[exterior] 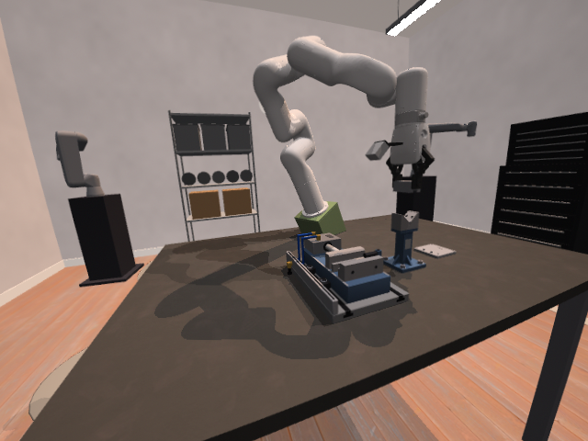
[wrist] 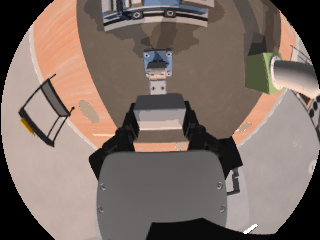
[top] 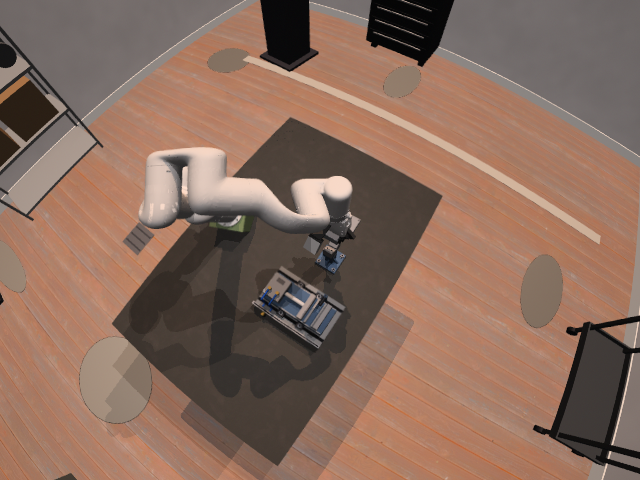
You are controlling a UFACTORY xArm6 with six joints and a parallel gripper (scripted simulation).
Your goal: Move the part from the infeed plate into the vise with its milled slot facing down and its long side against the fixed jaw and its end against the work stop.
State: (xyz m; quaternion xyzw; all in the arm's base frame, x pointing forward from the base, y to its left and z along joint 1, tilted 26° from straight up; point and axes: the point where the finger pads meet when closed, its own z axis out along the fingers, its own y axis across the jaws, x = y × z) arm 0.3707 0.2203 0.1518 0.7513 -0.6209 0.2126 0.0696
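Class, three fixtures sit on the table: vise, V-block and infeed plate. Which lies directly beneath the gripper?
The V-block: its blue post stands right under the gripper holding the part; the vise and infeed plate sit aside.

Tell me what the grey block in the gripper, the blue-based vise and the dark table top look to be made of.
Grey block, shut in the gripper: probably bare metal, a matt, even grey. Blue-based vise: grey jaws look like machined metal, the base like blue-painted metal; the colour is flat and uniform. Dark table top: matt dark brown board, material unclear; shadows lie on it without gloss.
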